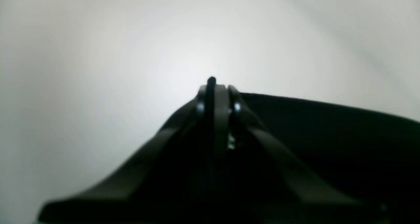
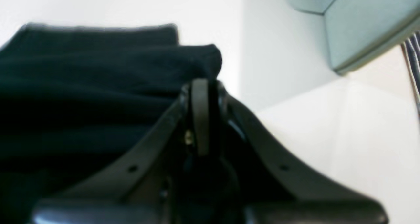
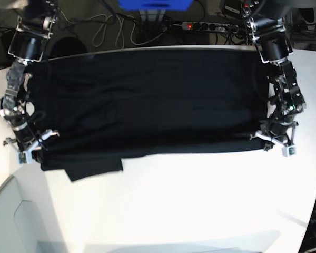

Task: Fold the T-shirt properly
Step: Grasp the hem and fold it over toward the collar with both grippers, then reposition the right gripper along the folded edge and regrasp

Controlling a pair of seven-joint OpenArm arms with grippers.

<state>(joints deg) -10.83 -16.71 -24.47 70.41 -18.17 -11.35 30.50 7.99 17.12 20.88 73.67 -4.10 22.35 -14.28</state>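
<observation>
The black T-shirt lies spread wide across the white table, plain side up, its near edge doubled into a fold. A sleeve flap sticks out toward me at the near left. My left gripper sits at the shirt's near right corner. In the left wrist view this gripper is shut, with a thin strip of black cloth between its pads and the T-shirt running off to the right. At the near left corner, my right gripper is shut on the bunched T-shirt.
Behind the table's far edge lie a power strip, cables and a blue object. A pale grey panel stands at the near left corner; it shows as a blue-grey shape in the right wrist view.
</observation>
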